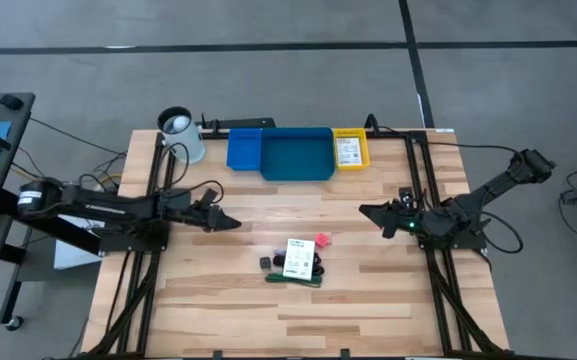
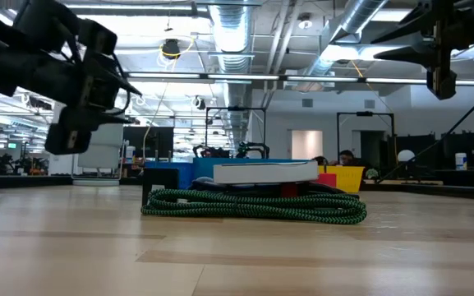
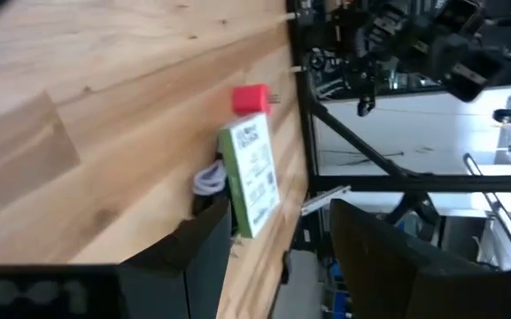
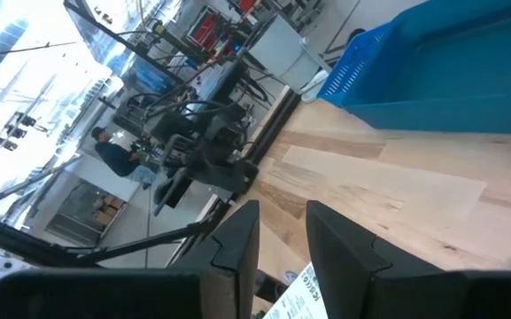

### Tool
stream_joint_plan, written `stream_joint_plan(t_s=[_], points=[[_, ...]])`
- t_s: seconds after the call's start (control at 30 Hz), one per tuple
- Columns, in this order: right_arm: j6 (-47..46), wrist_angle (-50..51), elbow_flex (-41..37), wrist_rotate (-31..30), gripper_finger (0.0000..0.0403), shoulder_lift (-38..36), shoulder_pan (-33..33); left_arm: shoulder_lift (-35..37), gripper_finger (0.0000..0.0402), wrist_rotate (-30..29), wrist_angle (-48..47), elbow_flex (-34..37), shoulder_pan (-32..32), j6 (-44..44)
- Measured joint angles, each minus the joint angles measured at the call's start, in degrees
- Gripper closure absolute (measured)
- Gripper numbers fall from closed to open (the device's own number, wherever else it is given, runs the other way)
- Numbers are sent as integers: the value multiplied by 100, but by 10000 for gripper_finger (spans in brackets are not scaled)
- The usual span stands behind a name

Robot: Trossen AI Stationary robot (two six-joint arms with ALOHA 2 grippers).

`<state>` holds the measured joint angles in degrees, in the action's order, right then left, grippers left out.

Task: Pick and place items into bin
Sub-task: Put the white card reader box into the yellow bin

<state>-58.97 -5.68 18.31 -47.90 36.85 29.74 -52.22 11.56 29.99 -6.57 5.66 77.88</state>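
The items lie together in the middle of the table. A white card with green print rests on a coil of green ties. A pink-red cube is at its far right, a black block at its left. The left wrist view shows the card, the cube and a silvery piece. My left gripper hovers open left of the items. My right gripper hovers to their right, open by a narrow gap. Both are empty.
A large blue bin, a smaller blue bin and a yellow bin stand along the far edge. A white cup stands at the far left. Dark frame rails run along both table sides. A person shows in the room.
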Motion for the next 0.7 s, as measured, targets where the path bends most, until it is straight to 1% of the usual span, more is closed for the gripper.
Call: stream_joint_plan(t_s=[0.2, 0.3, 0.53, 0.7], points=[[-106, 0, 0, 0, 312, -1, 0, -983, 220, 325, 584, 0, 147, -94], [-105, -28, 0, 2, 312, -2, 0, -1364, 220, 475, 874, -15, 145, -223], [-105, -39, 0, 2, 312, 0, 0, -2026, 220, 606, 908, -391, 141, -652], [-106, -39, 0, 2, 312, 1, 0, -2519, 220, 918, 912, -745, 142, -827]])
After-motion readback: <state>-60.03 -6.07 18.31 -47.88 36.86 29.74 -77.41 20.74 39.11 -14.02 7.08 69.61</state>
